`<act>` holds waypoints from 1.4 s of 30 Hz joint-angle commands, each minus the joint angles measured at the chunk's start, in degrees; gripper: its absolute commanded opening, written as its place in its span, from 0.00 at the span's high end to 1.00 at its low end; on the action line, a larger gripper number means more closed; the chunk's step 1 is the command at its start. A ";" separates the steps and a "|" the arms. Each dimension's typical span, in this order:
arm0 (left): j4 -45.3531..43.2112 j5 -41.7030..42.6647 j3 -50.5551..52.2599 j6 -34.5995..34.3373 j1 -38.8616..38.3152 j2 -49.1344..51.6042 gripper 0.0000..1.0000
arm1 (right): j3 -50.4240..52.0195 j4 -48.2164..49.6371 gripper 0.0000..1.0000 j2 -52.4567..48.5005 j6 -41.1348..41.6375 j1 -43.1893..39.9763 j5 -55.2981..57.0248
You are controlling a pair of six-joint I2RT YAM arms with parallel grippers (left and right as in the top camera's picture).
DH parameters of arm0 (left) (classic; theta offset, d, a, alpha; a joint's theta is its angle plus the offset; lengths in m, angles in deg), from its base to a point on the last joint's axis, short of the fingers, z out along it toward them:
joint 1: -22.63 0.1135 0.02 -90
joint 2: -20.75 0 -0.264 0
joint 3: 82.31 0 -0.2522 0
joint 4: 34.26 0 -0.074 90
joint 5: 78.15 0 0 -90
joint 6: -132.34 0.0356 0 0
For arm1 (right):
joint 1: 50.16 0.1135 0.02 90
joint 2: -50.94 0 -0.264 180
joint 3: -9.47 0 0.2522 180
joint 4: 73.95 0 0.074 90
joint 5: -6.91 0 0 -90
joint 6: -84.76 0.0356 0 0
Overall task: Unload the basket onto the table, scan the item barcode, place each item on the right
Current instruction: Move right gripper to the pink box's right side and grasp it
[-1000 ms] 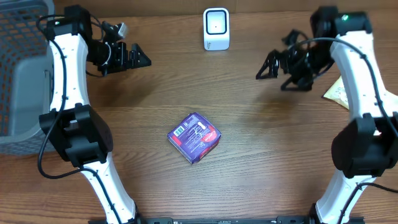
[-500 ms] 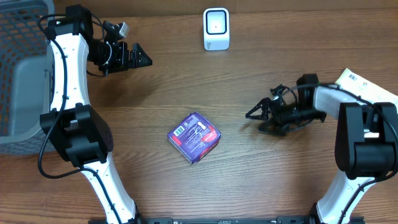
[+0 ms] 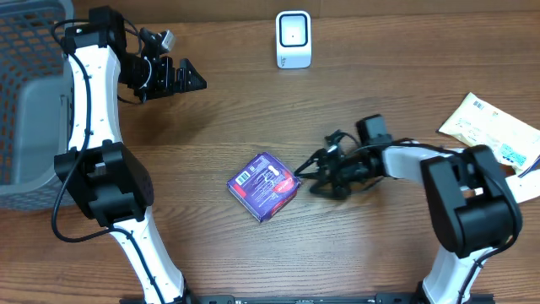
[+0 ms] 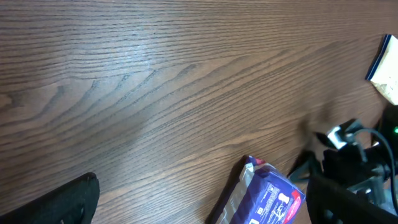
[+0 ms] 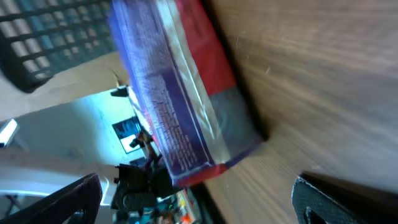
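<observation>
Right fingers (image 5: 354,202) gape empty beside the boxy purple packet (image 3: 264,187); its glossy, crinkled side shows from that wrist, its barcode (image 3: 243,178) only overhead. Left fingers (image 4: 62,205) likewise gape empty above the wood-grain surface (image 3: 211,135).

From my right wrist the purple packet (image 5: 180,93) is blurred, its print unreadable, and the picture's top edge cuts it off. From my left wrist the bottom edge cuts off its lower part. Overhead, the grey basket (image 3: 25,101) at the table's left edge and the paper mailer (image 3: 494,127) at its right edge both run out of frame, and the packet's barcode (image 3: 243,178) is too small to read.
</observation>
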 commanded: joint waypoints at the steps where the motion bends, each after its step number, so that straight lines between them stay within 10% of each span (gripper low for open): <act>1: 0.04 1.01 -1.29 0.66 -0.04 -0.92 0.00 | 0.48 -2.75 0.00 -4.15 6.75 2.36 15.89; 15: 0.76 -4.66 -1.29 0.66 -0.04 -0.92 0.00 | 0.15 8.98 0.00 -4.15 27.32 10.08 23.41; 26: 1.60 -6.21 -1.29 0.66 0.00 -0.92 0.00 | 0.15 11.15 0.70 -4.15 29.40 12.35 26.40; 42: 2.14 -6.47 -1.29 0.63 0.00 -0.92 0.00 | 0.15 5.20 0.96 13.94 18.78 12.33 34.53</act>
